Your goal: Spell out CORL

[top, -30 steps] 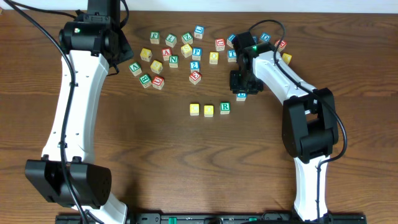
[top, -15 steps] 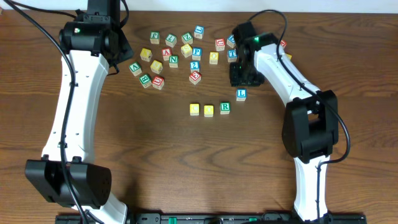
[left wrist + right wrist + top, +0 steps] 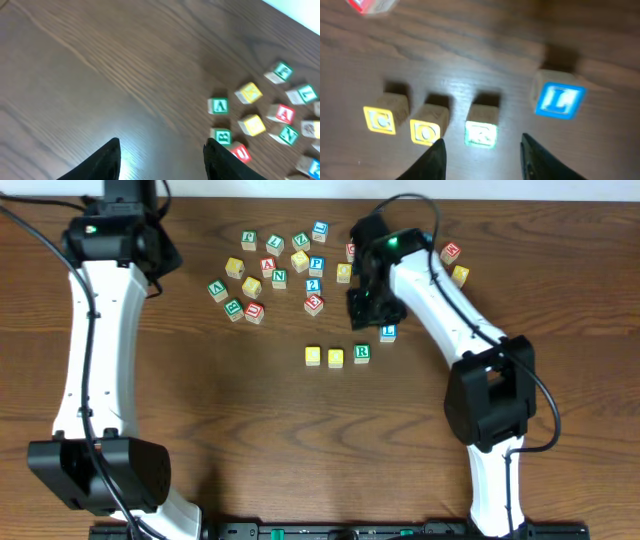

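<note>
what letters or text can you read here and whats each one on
"C": yellow C cube, left end of the row
"O": yellow O cube, beside it
"R": green R cube, third in row
"L": blue L cube, apart, right of the row
"A": green A cube
"A": red A cube
Some of the other cubes are too blurred or small to read.

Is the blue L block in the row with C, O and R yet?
Out, not yet. The L block sits apart from the R block, to its right and farther back.
</note>
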`<state>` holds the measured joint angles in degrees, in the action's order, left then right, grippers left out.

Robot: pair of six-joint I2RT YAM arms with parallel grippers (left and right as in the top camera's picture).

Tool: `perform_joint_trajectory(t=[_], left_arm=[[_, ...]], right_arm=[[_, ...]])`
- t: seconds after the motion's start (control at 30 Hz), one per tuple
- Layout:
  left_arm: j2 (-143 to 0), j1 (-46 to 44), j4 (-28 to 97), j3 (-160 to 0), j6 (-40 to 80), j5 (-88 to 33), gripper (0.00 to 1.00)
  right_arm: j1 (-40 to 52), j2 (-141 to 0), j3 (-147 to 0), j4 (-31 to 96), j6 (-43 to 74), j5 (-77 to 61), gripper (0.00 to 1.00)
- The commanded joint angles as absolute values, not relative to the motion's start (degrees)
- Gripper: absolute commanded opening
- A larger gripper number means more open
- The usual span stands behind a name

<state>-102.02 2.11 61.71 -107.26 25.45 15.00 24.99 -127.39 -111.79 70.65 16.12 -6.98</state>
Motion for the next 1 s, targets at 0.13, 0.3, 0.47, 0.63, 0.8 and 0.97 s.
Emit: perform_joint_trajectory(t=[0.13,0.3,0.47,0.63,0.8,0.97], left_arm=[[-102.8,4.2,62.0,-106.6,25.1,16.1,0.53],[-102.8,4.2,62.4,-106.6,25.1,16.1,0.53],[-102.8,4.2,62.7,-106.6,25.1,16.1,0.53],[-102.8,4.2,62.7,-106.6,25.1,16.1,0.53],[-102.8,4.2,62.8,-106.6,25.1,16.1,0.53],[-102.8,4.2,62.8,-106.6,25.1,16.1,0.53]], right_arm=[[28.6,-126.0,-104.7,67.4,21.9,-1.6,0.42],[29.5,-126.1,-103.5,66.2,24.4,-0.3,0.42],[29.4,-126.1,-102.0,65.5,24.8,-0.3,0.43],[30.1,-126.1,-101.4,64.7,24.8,-0.3,0.44],[30.1,-126.3,-101.4,64.5,24.8,-0.3,0.44],[30.1,-126.4,-100.6,63.9,24.9,-0.3,0.44]])
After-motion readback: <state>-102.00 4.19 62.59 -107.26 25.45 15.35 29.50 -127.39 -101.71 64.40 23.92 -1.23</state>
